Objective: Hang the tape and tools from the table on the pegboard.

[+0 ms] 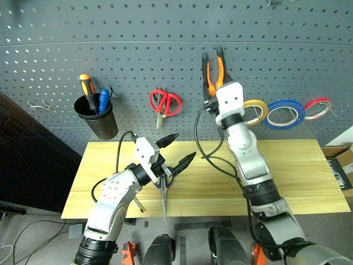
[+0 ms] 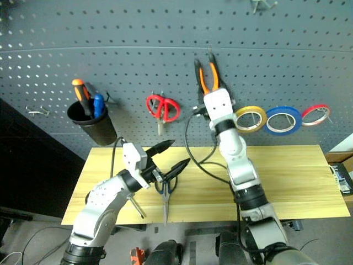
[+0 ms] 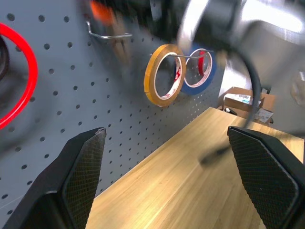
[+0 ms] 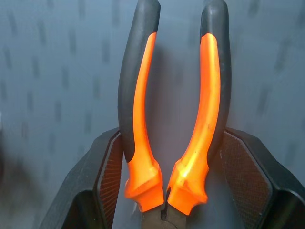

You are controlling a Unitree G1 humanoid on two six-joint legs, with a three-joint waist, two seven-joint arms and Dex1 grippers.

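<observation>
The pliers point(image 1: 213, 70), with orange-and-black handles, are held upright against the dark grey pegboard point(image 1: 138, 44), and my right gripper point(image 4: 167, 191) is shut on them low on the handles. The yellowish tape point(image 1: 255, 112) hangs on a hook just right of that hand. Dark-handled scissors point(image 2: 165, 194) lie on the light wooden table point(image 1: 298, 176), blades toward the front edge. Just above their handles hovers my left gripper point(image 1: 185, 147), open and empty. A thin metal shaft point(image 2: 135, 207) pokes out from under my left forearm; I cannot tell what it belongs to.
On the board hang a black cup point(image 1: 98, 118) holding screwdrivers, red-handled scissors point(image 1: 164, 103), a blue tape roll point(image 1: 284, 114) and a red tape roll point(image 1: 318, 107). An empty hook point(image 1: 38, 105) sits at the far left. Cardboard boxes point(image 1: 342, 160) stand beyond the table's right end.
</observation>
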